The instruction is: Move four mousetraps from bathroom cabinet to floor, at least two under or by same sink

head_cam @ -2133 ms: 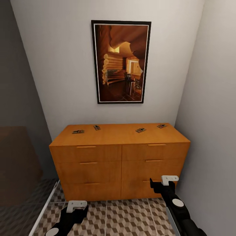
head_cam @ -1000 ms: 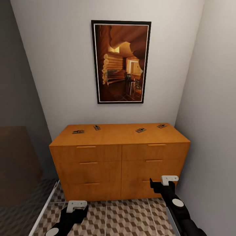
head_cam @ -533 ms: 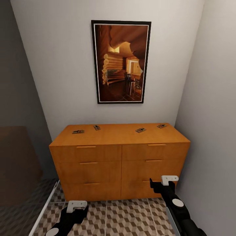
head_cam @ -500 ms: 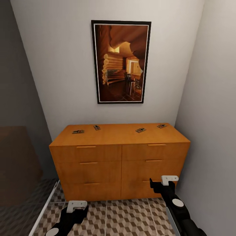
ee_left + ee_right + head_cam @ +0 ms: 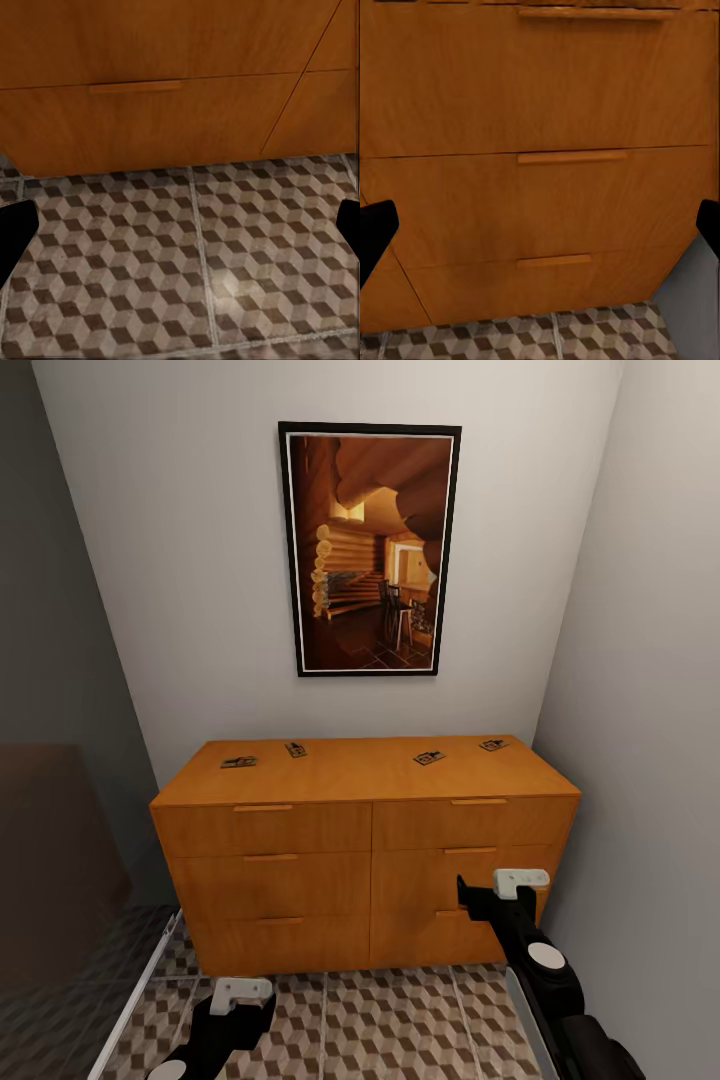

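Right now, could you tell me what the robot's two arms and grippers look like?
Both arms are glossy black with rounded links. The right arm bears a round white disc; each carries a small white block near the wrist. The left gripper and right gripper have black fingertips. No cables or markings visible.

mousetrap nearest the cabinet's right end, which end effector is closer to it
Right. The right end effector sits below that mousetrap, in front of the cabinet. The left end effector hangs lower and far across, above the floor.
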Robot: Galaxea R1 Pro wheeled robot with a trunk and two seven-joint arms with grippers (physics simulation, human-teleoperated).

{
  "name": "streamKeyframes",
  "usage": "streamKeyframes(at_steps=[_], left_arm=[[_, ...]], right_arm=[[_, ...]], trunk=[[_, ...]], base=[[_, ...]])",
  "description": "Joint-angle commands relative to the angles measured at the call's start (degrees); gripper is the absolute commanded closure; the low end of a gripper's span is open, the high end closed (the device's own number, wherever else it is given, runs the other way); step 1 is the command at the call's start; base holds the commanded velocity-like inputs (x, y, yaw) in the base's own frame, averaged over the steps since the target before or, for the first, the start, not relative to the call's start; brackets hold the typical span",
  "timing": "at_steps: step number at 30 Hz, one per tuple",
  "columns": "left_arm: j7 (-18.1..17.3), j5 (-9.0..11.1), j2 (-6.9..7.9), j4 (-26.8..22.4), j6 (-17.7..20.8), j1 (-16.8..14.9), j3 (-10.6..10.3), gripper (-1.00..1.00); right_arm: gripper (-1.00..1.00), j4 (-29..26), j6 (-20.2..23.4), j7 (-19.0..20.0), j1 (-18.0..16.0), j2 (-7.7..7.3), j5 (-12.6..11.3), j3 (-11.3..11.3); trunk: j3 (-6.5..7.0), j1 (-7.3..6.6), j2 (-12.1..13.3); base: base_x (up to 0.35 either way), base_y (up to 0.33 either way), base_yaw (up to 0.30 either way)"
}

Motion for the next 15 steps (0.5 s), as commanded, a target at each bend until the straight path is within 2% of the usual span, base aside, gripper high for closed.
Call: streamKeyframes(at_steps=[1,4,5,8,15], left_arm=[[-0.03,0.00,-0.01,0.05,0.31,-0.03,-0.18,-1.00],[0.03,-0.01,-0.01,0.40,0.30,-0.03,-0.65,-1.00],[0.05,-0.01,-0.01,0.52,0.30,-0.03,-0.79,-1.00],[0.03,-0.03,-0.01,0.58,0.30,-0.03,-0.90,-1.00],[0.06,-0.02,-0.01,0.63,0.30,-0.03,-0.91,-1.00]], right_arm=[[-1.00,-0.85,1.27,-0.55,-0.28,0.18,0.08,0.11],[-1.00,-2.52,3.57,-2.08,-3.16,1.14,0.19,0.16],[-1.00,-3.09,4.41,-2.78,-5.09,1.61,0.23,0.16],[-1.00,-3.44,5.47,-3.27,-7.75,1.95,0.25,0.20],[-1.00,-3.57,11.43,-3.37,-14.79,2.17,0.16,0.22]], trunk=[[-0.07,0.00,-0.04],[-0.07,0.00,-0.04],[-0.07,0.00,-0.04],[-0.07,0.00,-0.04],[-0.07,0.00,-0.04]], base=[[0.000,0.000,0.000],[0.000,0.000,0.000],[0.000,0.000,0.000],[0.000,0.000,0.000],[0.000,0.000,0.000]])
